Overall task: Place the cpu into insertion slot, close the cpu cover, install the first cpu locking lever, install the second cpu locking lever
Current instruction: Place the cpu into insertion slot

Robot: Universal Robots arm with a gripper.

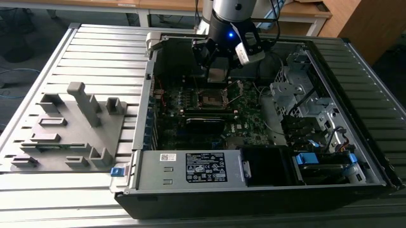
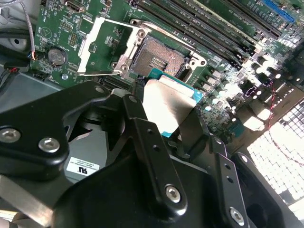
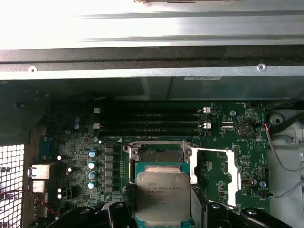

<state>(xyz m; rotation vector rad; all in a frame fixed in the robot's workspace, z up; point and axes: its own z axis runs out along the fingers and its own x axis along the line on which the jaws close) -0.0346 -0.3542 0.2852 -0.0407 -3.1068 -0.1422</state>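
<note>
Above the motherboard in an open computer case, the gripper has its fingers clamped on two opposite edges of the cpu. The chip hangs just over the slot, not seated. The cover lies swung open beside the slot.

Ribbed grey metal worktable is seen in the foreground. Wooden desks and a wooden cabinet are set behind it, over dark grey floor.
</note>
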